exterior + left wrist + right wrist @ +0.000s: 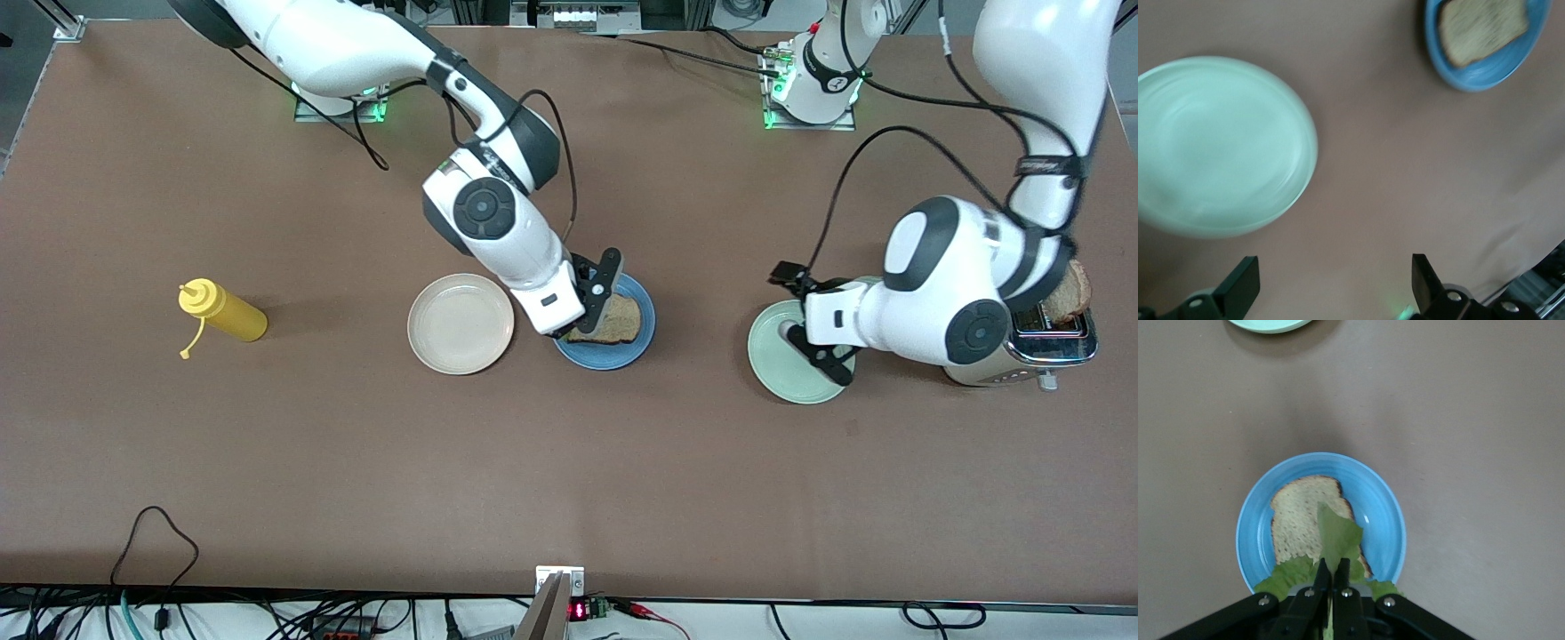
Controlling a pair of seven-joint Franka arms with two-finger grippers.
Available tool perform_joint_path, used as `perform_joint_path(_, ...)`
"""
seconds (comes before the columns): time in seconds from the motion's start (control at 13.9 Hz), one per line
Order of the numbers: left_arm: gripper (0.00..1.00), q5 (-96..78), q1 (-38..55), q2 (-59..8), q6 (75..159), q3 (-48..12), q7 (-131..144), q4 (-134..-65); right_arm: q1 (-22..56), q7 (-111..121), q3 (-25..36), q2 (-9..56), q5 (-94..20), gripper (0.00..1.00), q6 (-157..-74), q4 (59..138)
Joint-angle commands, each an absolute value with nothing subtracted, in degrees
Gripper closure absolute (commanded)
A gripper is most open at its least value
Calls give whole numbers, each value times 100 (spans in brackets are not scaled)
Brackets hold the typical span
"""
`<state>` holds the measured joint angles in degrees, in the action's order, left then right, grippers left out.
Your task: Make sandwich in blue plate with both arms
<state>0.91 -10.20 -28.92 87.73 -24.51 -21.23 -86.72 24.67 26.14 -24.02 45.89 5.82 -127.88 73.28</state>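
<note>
**Lettuce over the first slice**

Over the blue plate (608, 342) hangs the right gripper (1332, 575), its fingers pinched tight on a lettuce leaf (1335, 537) that droops below them onto the toast (1305, 520). That slice lies flat in the plate, directly under the fingertips, and more of the leaf spreads along the plate's rim right beside the gripper. In the front view the gripper hides the leaf; only the toast shows under it.

The left gripper (1331, 283) hovers with its fingers spread wide and nothing between them, just past the edge of the mint plate (1218, 147), which holds nothing. A second slice (1069, 293) stands in the toaster (1049, 342), close by the left arm's elbow, toward that arm's end of the table.

The step in hand looks to be laying the lettuce on the bottom slice. Next, as I judge it, the right gripper should let go once the leaf rests mostly on the bread, then lift away straight so the leaf does not drag off. After that the left arm would need to fetch the toaster slice to cap the sandwich.
</note>
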Motion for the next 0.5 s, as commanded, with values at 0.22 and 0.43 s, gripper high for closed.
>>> perform_joint_path(0.22, 0, 1108, -958, -2349, 7287, -2443, -1329, -7586, 3014, 2417, -1951, 5062, 721, 100, -13403, 7093)
perform_joint_path(0.43, 0, 1029, -888, -1822, 7242, -2304, -696, -7479, 3111, 2382, -1907, 5194, 931, 100, -13447, 7110)
